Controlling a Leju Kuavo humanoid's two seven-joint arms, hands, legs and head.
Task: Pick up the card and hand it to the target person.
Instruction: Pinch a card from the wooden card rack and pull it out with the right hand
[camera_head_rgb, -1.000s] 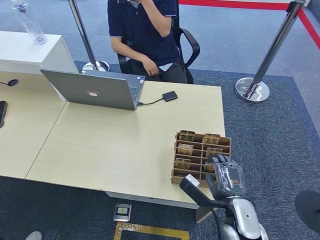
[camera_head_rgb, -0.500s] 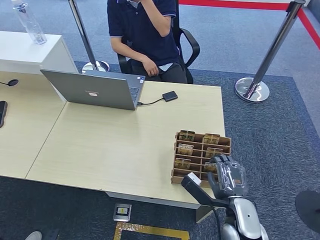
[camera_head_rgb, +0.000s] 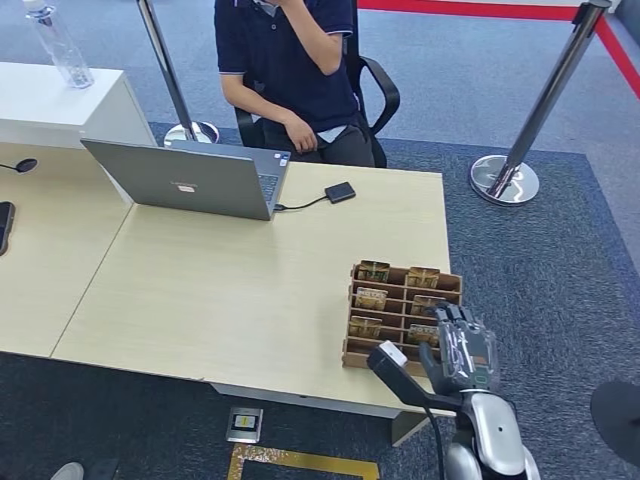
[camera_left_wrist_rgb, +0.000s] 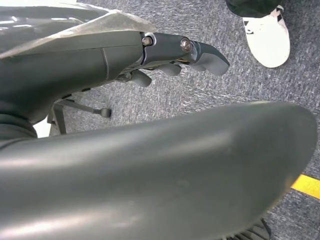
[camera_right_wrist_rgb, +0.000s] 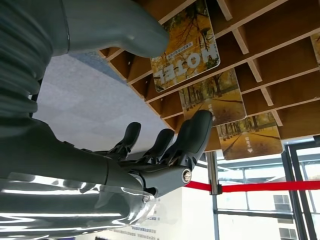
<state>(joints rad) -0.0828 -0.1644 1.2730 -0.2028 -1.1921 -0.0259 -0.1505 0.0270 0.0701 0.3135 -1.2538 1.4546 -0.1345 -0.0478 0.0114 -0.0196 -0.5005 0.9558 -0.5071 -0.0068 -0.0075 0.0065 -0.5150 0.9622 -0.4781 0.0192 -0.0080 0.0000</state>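
A wooden card rack (camera_head_rgb: 352, 312) stands at the desk's near right corner and holds several cards with autumn pictures (camera_head_rgb: 373, 271). My right hand (camera_head_rgb: 460, 348) hovers at the rack's near right corner, fingers spread over the slots and thumb reaching left along the front edge. In the right wrist view its fingers (camera_right_wrist_rgb: 188, 140) and thumb (camera_right_wrist_rgb: 117, 27) stand apart on either side of a card marked HOTEL (camera_right_wrist_rgb: 186, 45), touching nothing. The person (camera_head_rgb: 290, 60) sits behind the desk's far edge. My left hand (camera_left_wrist_rgb: 177, 50) hangs over the carpet with nothing in it.
An open laptop (camera_head_rgb: 189, 180) and a small black device (camera_head_rgb: 340, 192) on a cable lie at the desk's far side. Two stanchions (camera_head_rgb: 506, 170) (camera_head_rgb: 181, 115) stand on the carpet behind. A white shoe (camera_left_wrist_rgb: 268, 32) stands on the carpet by my left hand.
My right hand has crept a little to the right and partly off the rack's near right slots. The person, laptop and rack are unchanged.
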